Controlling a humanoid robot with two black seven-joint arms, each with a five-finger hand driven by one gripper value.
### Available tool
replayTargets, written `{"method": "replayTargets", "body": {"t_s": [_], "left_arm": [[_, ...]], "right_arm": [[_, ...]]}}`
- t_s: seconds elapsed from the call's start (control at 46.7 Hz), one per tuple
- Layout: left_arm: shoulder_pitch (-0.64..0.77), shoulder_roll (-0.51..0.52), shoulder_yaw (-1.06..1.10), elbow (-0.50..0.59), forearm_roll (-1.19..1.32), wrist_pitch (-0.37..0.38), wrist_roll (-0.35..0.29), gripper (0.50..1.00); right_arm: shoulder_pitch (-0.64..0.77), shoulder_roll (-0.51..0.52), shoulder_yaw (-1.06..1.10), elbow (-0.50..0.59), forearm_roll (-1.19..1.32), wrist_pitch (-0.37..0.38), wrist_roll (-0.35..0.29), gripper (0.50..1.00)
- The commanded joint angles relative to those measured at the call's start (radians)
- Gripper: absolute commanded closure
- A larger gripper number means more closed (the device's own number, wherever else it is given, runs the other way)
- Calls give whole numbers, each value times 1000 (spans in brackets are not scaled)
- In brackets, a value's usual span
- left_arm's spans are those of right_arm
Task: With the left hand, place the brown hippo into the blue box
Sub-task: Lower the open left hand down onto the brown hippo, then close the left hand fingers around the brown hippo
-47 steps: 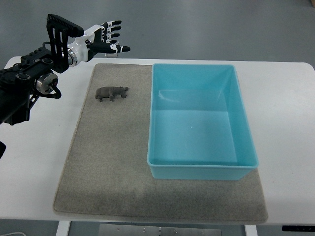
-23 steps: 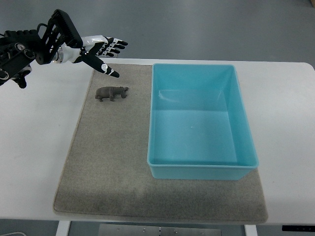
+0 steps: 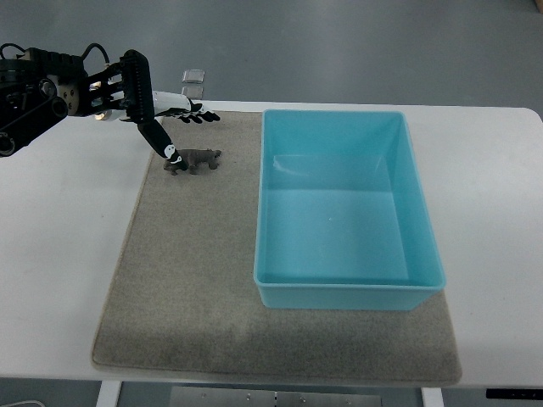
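Observation:
A small brown hippo (image 3: 195,159) stands on the grey mat (image 3: 187,271), left of the blue box (image 3: 344,208). The box is open-topped and holds nothing. My left hand (image 3: 174,123) comes in from the upper left and hangs just over the hippo. Its fingers (image 3: 200,115) are spread beyond the toy's far side and its thumb (image 3: 161,141) points down at the toy's left end. The hand is open and holds nothing. The right arm is out of view.
The mat lies on a white table (image 3: 59,254). A small clear object (image 3: 193,76) sits beyond the table's far edge. The box takes up the right half of the mat.
My left hand has dropped and moved toward me, from above the mat's far corner down onto the hippo. The thumb has swung down to the toy. The hippo has not moved.

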Motion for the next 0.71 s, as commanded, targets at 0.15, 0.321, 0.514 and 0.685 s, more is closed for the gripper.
{"method": "replayTargets", "body": {"t_s": [0.15, 0.321, 0.514, 0.685], "left_arm": [[11, -15, 0, -2, 96, 18, -18, 508], [23, -16, 67, 5, 106, 48, -17, 510], [14, -18, 109, 5, 110, 101, -8, 510], [8, -27, 109, 6, 155, 107, -1, 510]], "right_arm": [[0, 0, 0, 0, 0, 0, 0, 564], [0, 0, 0, 0, 0, 0, 0, 564], [0, 0, 0, 0, 0, 0, 0, 564], [0, 0, 0, 0, 0, 0, 0, 564]]}}
